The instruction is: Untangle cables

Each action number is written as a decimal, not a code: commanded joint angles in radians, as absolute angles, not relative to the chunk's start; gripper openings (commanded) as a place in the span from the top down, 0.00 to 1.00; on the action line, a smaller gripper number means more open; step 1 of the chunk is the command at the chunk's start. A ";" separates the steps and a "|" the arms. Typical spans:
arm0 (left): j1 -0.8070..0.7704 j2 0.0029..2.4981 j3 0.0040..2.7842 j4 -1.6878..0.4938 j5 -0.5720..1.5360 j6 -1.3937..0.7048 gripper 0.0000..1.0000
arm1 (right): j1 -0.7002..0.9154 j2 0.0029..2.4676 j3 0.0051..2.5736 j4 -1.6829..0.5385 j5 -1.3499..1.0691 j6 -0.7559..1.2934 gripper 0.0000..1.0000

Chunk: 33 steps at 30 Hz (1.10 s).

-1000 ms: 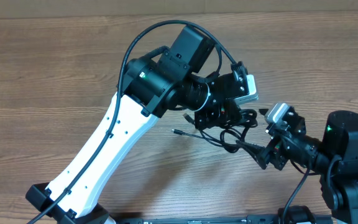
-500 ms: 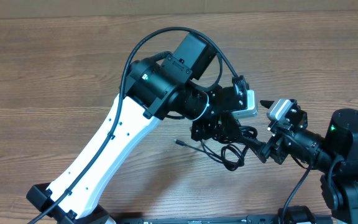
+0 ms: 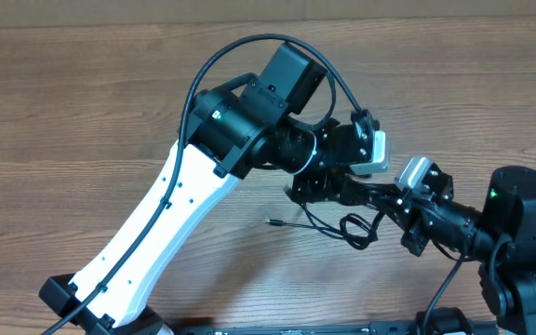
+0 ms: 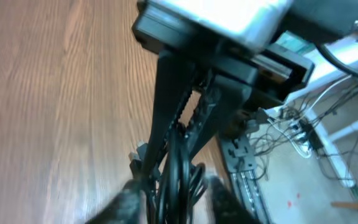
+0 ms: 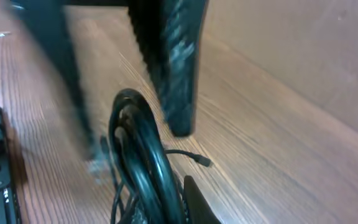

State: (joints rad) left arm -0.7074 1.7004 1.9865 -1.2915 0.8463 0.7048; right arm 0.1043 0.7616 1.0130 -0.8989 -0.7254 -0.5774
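Observation:
The cables [image 3: 347, 226] are a tangle of thin black cords held above the wooden table, below and between both grippers. One loose end with a small plug tip [image 3: 270, 221] trails to the left. My left gripper [image 3: 328, 186] hangs over the tangle; in the left wrist view its fingers [image 4: 129, 202] stand apart, with cable strands [image 4: 179, 186] running between them. My right gripper [image 3: 366, 193] reaches in from the right. In its wrist view it is shut on a looped bundle of cables [image 5: 142, 155]. One finger [image 5: 194, 199] shows; the other is hidden behind the loop.
The left arm's white link [image 3: 156, 233] crosses the table from the front left. The right arm's base [image 3: 519, 233] stands at the right edge. A thick black robot wire [image 3: 249, 46] arcs over the left wrist. Bare wood [image 3: 63, 112] lies left and behind.
The right gripper has shut on the tangle. The left gripper's jaws have come apart. The loose plug end has moved toward the front.

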 commanded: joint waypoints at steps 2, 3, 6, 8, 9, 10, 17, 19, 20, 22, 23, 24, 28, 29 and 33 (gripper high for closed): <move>-0.711 1.689 2.013 -1.282 0.815 0.614 0.55 | 0.097 0.759 1.036 -0.891 -0.640 -0.513 0.96; -0.711 1.686 2.013 -1.285 0.783 0.587 0.57 | 0.097 0.759 1.036 -0.891 -0.612 -0.487 0.96; -0.711 1.660 2.013 -1.298 0.693 0.523 0.57 | 0.097 0.759 1.036 -0.889 -0.566 -0.434 0.96; -0.711 1.634 2.013 -1.296 0.574 0.445 0.51 | 0.097 0.759 1.036 -0.877 -0.537 -0.369 0.96; -0.711 1.627 2.013 -1.295 0.540 0.422 0.50 | 0.097 0.759 1.036 -0.871 -0.531 -0.344 0.96; -0.711 1.620 2.013 -1.293 0.497 0.390 0.46 | 0.097 0.759 1.036 -0.863 -0.531 -0.315 0.96; -0.711 1.610 2.013 -1.305 0.308 0.179 0.34 | 0.097 0.759 1.036 -0.780 -0.532 -0.009 0.96; -0.711 1.610 2.013 -1.296 0.311 0.152 0.34 | 0.097 0.759 1.036 -0.775 -0.532 0.024 0.96; -0.711 1.610 2.013 -1.287 0.311 0.137 0.33 | 0.097 0.759 1.036 -0.770 -0.532 0.043 0.96; -0.711 1.610 2.013 -1.259 0.311 0.093 0.31 | 0.097 0.759 1.036 -0.759 -0.536 0.073 0.96; -0.711 1.610 2.013 -1.239 0.311 0.062 0.29 | 0.097 0.759 1.036 -0.747 -0.536 0.096 0.96; -0.711 1.610 2.013 -1.223 0.311 0.041 0.26 | 0.097 0.759 1.036 -0.741 -0.536 0.106 0.96; -0.711 1.610 2.012 -1.174 0.311 -0.006 0.06 | 0.097 0.759 1.036 -0.700 -0.576 0.113 0.96; -0.712 1.610 2.012 -1.165 0.311 -0.014 0.03 | 0.097 0.759 1.036 -0.690 -0.587 0.113 0.96; -0.714 1.618 2.012 -1.152 0.314 -0.031 0.00 | 0.097 0.759 1.036 -0.656 -0.609 0.135 0.96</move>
